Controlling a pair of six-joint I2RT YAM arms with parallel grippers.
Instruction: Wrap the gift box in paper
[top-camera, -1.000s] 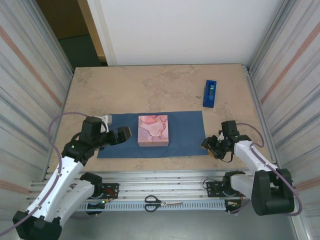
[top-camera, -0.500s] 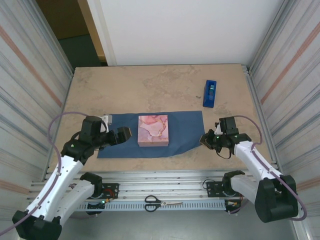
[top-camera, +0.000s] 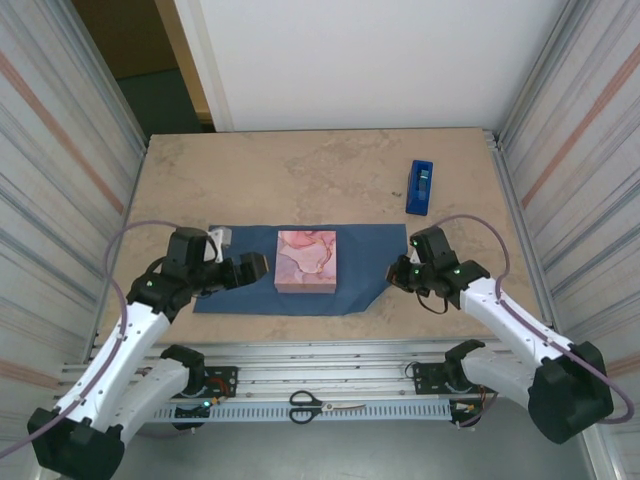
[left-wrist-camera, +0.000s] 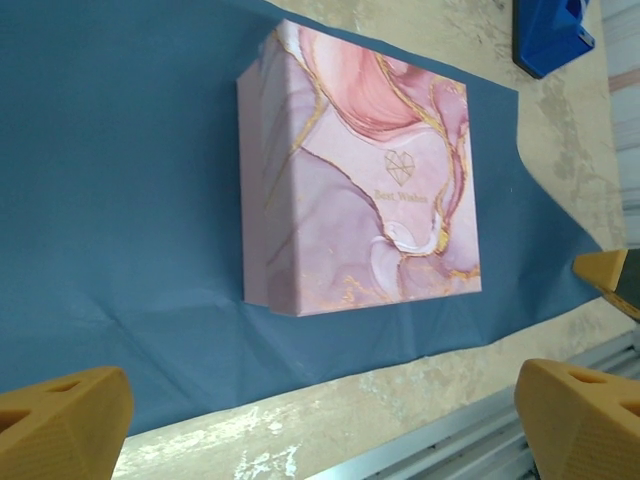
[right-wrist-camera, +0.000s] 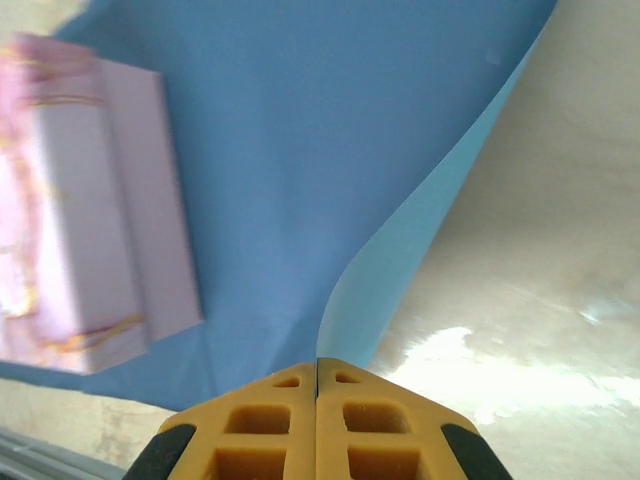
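The gift box (top-camera: 307, 260) sits on the middle of the dark blue paper (top-camera: 365, 255), which lies on the table (top-camera: 300, 170). The right gripper (right-wrist-camera: 317, 372) is pinched tight on the paper's near right corner — that corner curls up and shows its light blue underside. The left gripper (top-camera: 253, 267) hangs wide open just left of the box, holding nothing.

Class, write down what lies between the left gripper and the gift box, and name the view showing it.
A bare stretch of the dark blue paper lies between the left gripper and the gift box, seen in the left wrist view.
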